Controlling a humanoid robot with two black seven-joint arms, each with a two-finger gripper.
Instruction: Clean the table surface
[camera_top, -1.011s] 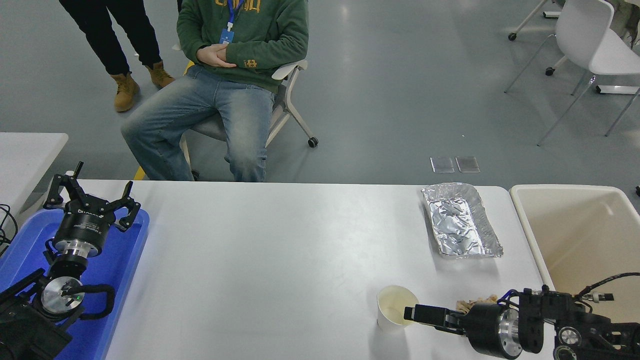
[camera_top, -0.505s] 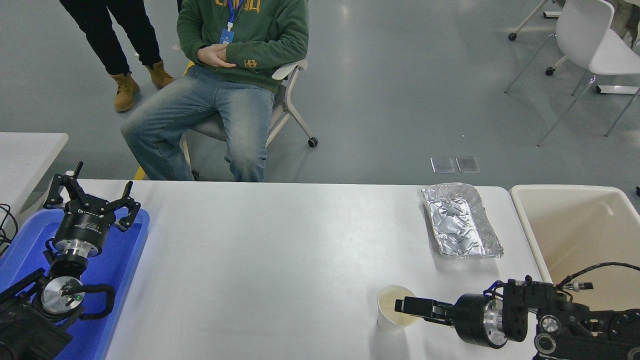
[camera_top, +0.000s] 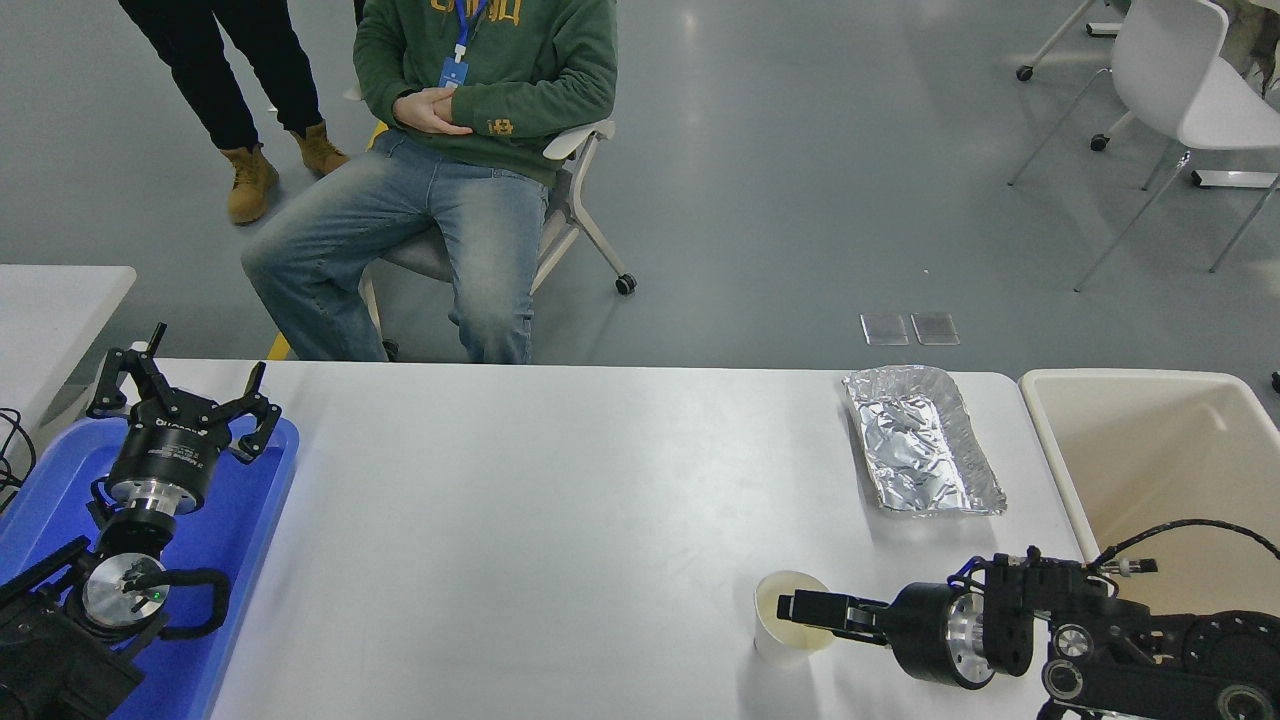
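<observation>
The table surface (camera_top: 560, 500) is a wide white top that fills the lower picture. A white paper cup (camera_top: 772, 645) stands upright on it near the front right. My right gripper (camera_top: 795, 607) comes in from the right, slants down and points left, with its tip over the cup's mouth at the right rim. It does not hold the rim yet. A crinkled foil tray (camera_top: 920, 440) lies at the back right of the table. My left gripper (camera_top: 180, 400) is parked open at the lower left.
A blue tray (camera_top: 240, 520) lies under the left arm. A beige bin (camera_top: 1050, 440) stands against the table's right edge. A smaller white table (camera_top: 50, 310) is at the left. One person sits on a chair (camera_top: 590, 200) beyond the far edge, another stands beside.
My right gripper has slid left, from beside the cup's right side to over its mouth. The arm now hides a crumpled brownish scrap seen behind it earlier. The left arm has not moved.
</observation>
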